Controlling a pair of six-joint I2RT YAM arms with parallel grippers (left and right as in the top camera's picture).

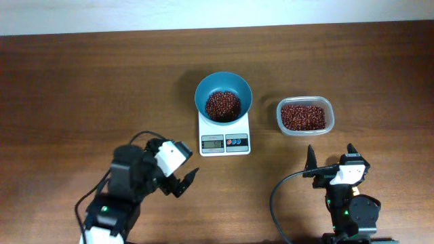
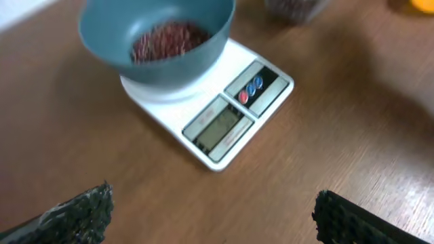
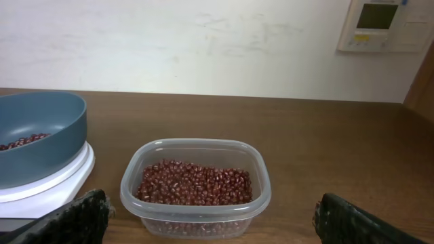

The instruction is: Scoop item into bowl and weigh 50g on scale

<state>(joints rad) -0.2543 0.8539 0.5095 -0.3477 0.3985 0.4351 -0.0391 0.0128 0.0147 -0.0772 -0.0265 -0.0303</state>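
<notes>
seemingly late on: beans point(image 1: 222, 106) lie in the bowl point(image 1: 223, 87) on the scale point(image 1: 224, 141), left claw point(image 1: 184, 181) and right claw point(image 1: 331, 150) both released, empty, so next needs a reading check.

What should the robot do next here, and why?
Probably pause and read the scale before adding anything. The bowl already sits on it with beans inside. The left fingers and right fingers are open, empty and touching nothing. The display's digits are too blurred in these views to tell whether more is needed from the tub.
</notes>
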